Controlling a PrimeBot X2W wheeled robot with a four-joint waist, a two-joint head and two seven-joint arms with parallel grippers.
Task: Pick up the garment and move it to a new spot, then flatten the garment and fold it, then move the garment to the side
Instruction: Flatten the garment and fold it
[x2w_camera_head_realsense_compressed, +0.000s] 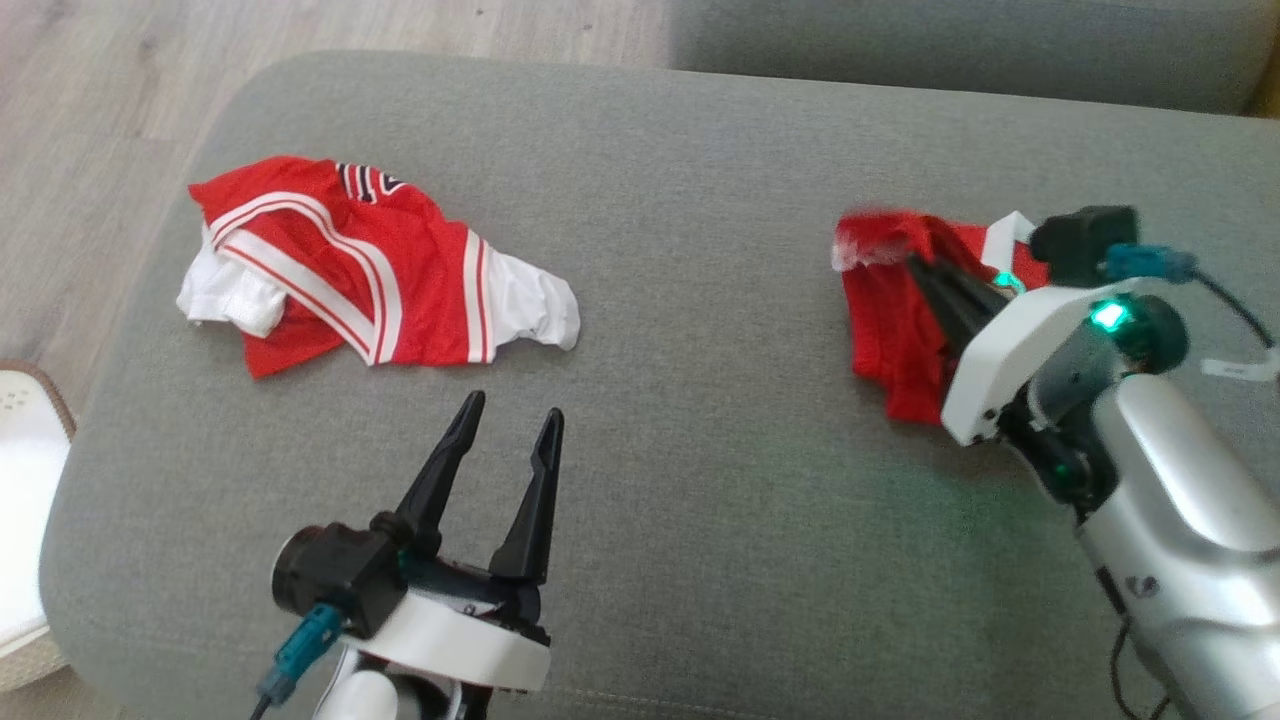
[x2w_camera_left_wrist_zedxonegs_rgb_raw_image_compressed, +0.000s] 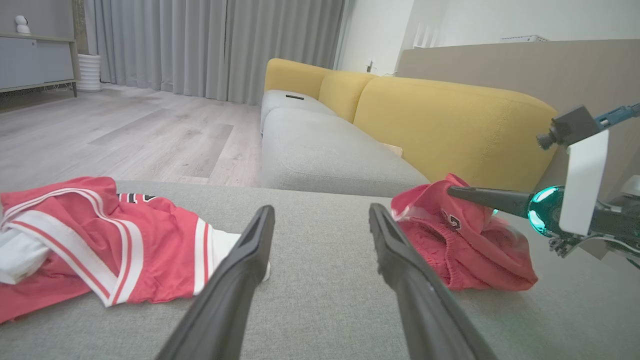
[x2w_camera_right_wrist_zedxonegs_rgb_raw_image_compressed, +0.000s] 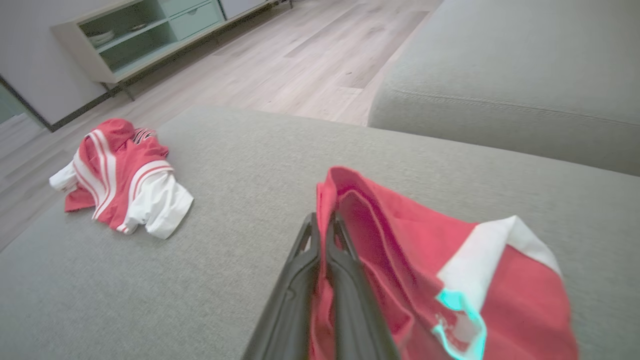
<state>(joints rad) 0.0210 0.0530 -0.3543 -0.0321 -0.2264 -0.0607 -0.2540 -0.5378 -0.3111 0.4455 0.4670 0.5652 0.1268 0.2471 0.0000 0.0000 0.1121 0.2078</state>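
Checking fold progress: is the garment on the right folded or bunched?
Bunched: the garment is a crumpled heap, pinched by the right gripper, jaws shut.

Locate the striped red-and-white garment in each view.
Head view: striped garment, upper left on the grey cushion.
Left wrist view: garment lower left, beside the open left tool.
Right wrist view: garment mid-left.
Shared landmark: other red garment pinched by the right tool.

Grey cushion (x2w_camera_head_realsense_compressed: 700, 450): striped garment (x2w_camera_head_realsense_compressed: 360, 270), red garment (x2w_camera_head_realsense_compressed: 890, 320)

The red garment (x2w_camera_head_realsense_compressed: 882, 315) is thin cloth; the grey cushion (x2w_camera_head_realsense_compressed: 700, 450), matt rough weave.
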